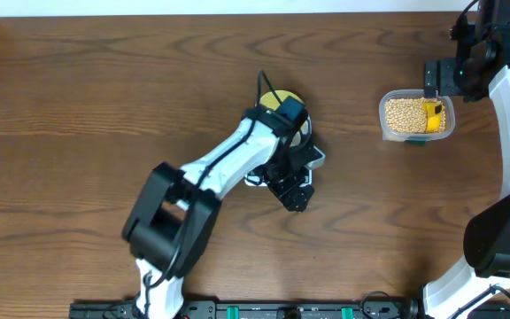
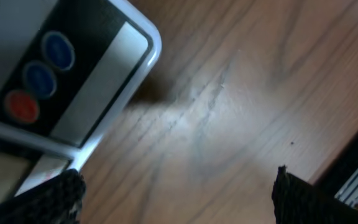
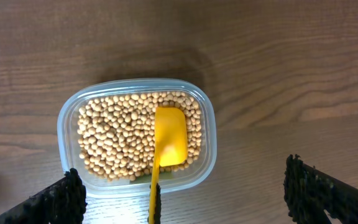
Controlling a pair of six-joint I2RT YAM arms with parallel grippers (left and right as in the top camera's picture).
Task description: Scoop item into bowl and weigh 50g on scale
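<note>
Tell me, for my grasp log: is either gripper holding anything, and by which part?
Nothing is held. The left gripper is open beside the scale; the right gripper is open over the scoop.

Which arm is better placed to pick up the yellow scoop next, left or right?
Right. The right gripper hangs open over the tub where the scoop lies on the beans; the left gripper, also open, is across the table by the scale.

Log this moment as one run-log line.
left gripper open, empty, at button end of scale | right gripper open, over tub | scoop resting in beans, ungripped | bowl mostly hidden by left arm
</note>
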